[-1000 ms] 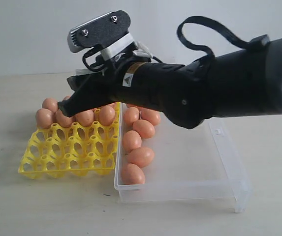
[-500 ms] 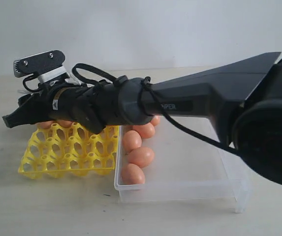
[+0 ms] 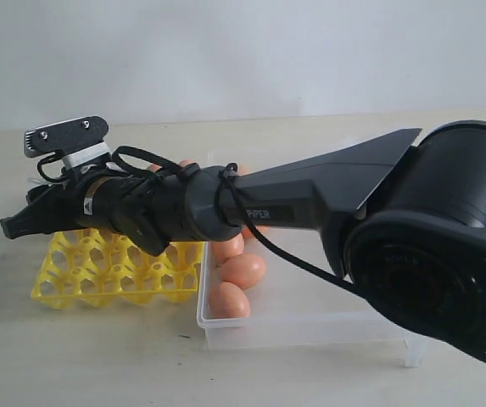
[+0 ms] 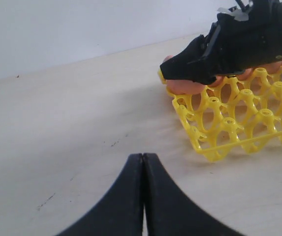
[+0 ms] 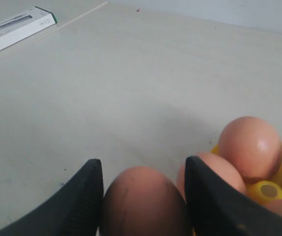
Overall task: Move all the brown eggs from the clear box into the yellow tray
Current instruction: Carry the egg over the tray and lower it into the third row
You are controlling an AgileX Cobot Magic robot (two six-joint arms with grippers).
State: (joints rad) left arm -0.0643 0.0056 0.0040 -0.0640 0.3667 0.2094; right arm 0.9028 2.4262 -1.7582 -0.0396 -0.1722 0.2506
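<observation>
Reaching over the yellow tray (image 3: 115, 271), the right gripper (image 5: 143, 169) is shown by its wrist view clamped on one brown egg (image 5: 143, 206), a grip hidden in the exterior view. Other eggs (image 3: 243, 270) in the clear box (image 3: 310, 326) are seen only from outside. The left gripper (image 4: 143, 158) is shown pressed shut above the table (image 4: 57, 123) beside the tray.

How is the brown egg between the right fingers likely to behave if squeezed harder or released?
The brown egg looks smooth and rounded, so it may slip between the fingers. Squeezed hard, its shell would probably crack. Released onto the flat table, it would likely roll.
</observation>
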